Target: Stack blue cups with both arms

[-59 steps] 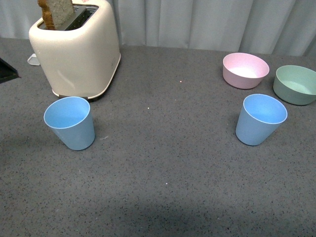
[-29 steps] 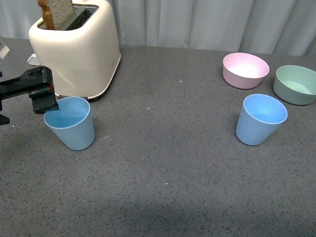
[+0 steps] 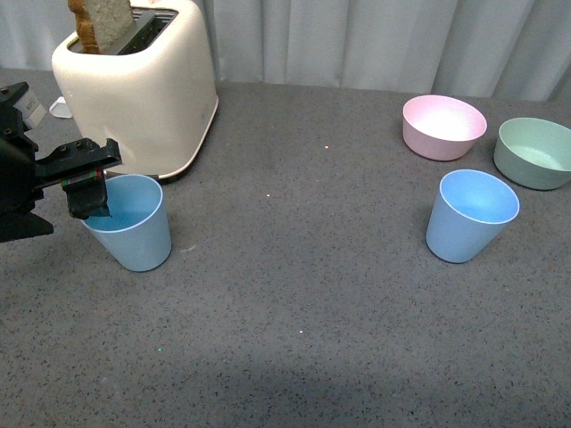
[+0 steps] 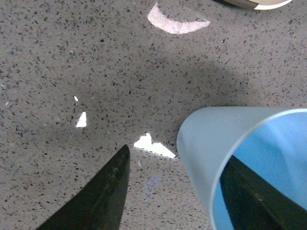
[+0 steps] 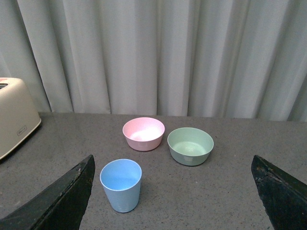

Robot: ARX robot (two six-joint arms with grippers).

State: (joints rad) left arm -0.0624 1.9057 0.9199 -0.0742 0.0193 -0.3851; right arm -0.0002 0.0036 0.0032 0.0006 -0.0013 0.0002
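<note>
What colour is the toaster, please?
The toaster is cream; the front view shows it best.

Bright, even, diffuse light is seen in all views, and detail is kept sharp. Only soft shadows are cast on the speckled grey tabletop (image 3: pixel 339 294), with a darker band along its near edge. In the left wrist view, white glare patches (image 4: pixel 153 146) are reflected beside the light blue matte plastic tumbler (image 4: pixel 201 143), within a broad soft shadow.

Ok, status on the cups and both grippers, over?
Left gripper open, straddling rim of left cup. Right gripper open, short of right cup. Cups apart, unstacked. Toaster close behind left cup.
</note>
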